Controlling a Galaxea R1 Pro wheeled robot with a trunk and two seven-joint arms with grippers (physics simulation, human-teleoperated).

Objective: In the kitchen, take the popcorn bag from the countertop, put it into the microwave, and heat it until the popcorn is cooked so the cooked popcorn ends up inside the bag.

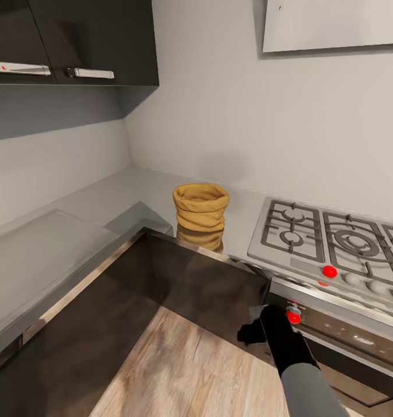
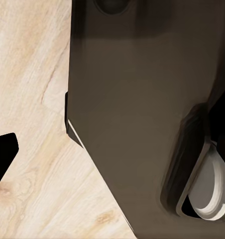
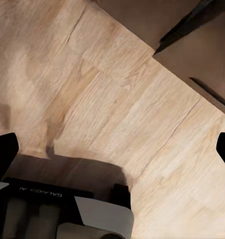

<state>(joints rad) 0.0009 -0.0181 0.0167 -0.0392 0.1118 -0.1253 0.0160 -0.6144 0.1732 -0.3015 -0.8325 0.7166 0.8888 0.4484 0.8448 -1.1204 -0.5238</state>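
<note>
We see the bag [image 1: 201,207] mid-frame on the surface [image 1: 74,231]; our right claw [image 3: 112,144] hangs apart over floor [image 3: 117,99].

A home kitchen corner. A steel tabletop [image 1: 74,226] meets a gas hob [image 1: 329,240]. Dark wall cabinets [image 1: 74,40] hang above; pale wood floor [image 1: 184,370] below.
</note>
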